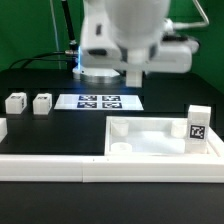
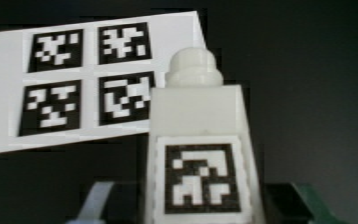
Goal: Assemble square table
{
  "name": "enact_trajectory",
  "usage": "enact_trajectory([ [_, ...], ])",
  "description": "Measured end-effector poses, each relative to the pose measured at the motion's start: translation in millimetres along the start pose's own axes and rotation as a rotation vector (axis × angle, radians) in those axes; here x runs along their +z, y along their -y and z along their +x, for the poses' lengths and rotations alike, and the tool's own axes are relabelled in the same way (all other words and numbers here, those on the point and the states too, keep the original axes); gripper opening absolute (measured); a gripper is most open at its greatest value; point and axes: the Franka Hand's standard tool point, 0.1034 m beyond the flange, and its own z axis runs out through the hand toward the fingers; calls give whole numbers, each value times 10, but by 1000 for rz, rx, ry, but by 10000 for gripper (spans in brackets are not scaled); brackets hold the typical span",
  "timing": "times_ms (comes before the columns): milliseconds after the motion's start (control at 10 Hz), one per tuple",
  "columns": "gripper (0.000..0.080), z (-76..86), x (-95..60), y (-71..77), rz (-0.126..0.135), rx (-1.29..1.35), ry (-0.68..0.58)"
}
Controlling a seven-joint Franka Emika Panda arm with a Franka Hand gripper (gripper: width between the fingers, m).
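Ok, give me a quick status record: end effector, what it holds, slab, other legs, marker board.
end effector: closed on a leg
held leg: tag toward the wrist camera, peg end pointing away from the fingers
slab: rim side up, just behind the wall
leg on slab: standing at the corner on the exterior view's right
loose legs: two, side by side
marker board: flat, to the exterior view's right of the loose legs

The white square tabletop slab [image 1: 150, 143] lies flat, rimmed face up. A first leg block [image 1: 197, 124], white and tagged, stands upright at its corner on the exterior view's right. A second leg block [image 1: 15, 102] and a third leg block [image 1: 42, 102] sit side by side, well apart from the slab, on the exterior view's left. My gripper [image 2: 202, 200] clasps the fourth leg block [image 2: 199, 130], with its tag facing the wrist camera and its peg end pointing away.
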Motion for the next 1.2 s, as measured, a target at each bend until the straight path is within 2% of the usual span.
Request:
enact_trajectory([
  [200,290,-5,-112,-54,17,7,-55],
  [300,290,52,-141,-27,21,0,-152],
  [500,290,39,-139,-10,31,-9,-268],
  [600,290,90,-189,4,34,-13,-351],
  [700,290,72,-374,27,25,-26,-417],
  [800,290,60,-678,58,22,-43,-494],
  [900,290,51,-908,52,37,-45,-566],
  [1000,290,28,-1068,25,48,-46,-609],
  [1100,290,92,-1106,43,53,-48,-709],
  [1200,290,76,-1044,49,54,-51,-738],
])
